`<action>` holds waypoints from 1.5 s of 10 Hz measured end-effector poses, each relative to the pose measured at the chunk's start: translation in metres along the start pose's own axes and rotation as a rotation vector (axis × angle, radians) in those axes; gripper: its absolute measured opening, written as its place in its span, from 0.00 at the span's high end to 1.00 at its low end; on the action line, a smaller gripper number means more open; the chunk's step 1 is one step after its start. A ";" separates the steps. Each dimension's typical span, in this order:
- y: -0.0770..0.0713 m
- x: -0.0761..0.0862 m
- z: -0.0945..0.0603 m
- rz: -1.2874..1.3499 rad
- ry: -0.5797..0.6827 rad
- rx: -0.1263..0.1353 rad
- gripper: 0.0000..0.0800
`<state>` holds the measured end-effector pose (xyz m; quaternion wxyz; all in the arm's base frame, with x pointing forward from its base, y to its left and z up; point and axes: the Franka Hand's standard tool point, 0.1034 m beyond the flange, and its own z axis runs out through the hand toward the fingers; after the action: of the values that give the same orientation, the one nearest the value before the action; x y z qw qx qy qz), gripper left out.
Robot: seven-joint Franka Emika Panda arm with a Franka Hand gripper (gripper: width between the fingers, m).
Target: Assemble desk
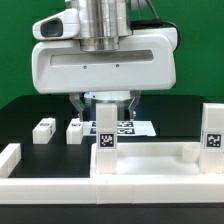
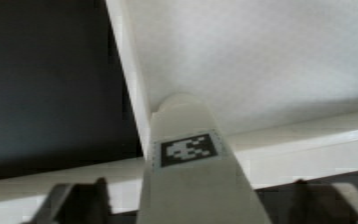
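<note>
No legible text, only coded square tags (image 1: 212, 139) on legs (image 1: 104, 122), marker board (image 1: 146, 128).

Your exterior view sits low, near the level of the black table (image 1: 18, 116). It is close in and faces the arm head-on across the tabletop tray (image 1: 150, 166). Your wrist view looks down past the gripper (image 1: 104, 104) from very close. Both views share the tagged leg (image 1: 104, 132) under it and the tray's white surface.
</note>
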<state>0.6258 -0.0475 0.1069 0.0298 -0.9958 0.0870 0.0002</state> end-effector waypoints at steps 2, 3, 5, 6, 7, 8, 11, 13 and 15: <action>0.000 0.000 0.000 0.172 0.000 0.001 0.64; -0.001 0.000 0.000 0.205 0.000 0.001 0.64; -0.002 0.000 0.001 0.395 0.002 0.000 0.64; -0.005 0.000 0.001 0.507 0.008 -0.001 0.64; -0.007 0.000 0.001 0.700 0.008 0.002 0.64; -0.007 0.003 0.001 0.886 0.014 0.037 0.64; -0.008 0.005 0.002 1.494 -0.019 0.153 0.64; -0.010 0.005 0.003 1.572 -0.025 0.153 0.55; -0.005 0.003 0.001 1.305 -0.043 0.140 0.32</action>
<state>0.6297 -0.0430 0.1062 0.0899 -0.7339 0.6725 0.0327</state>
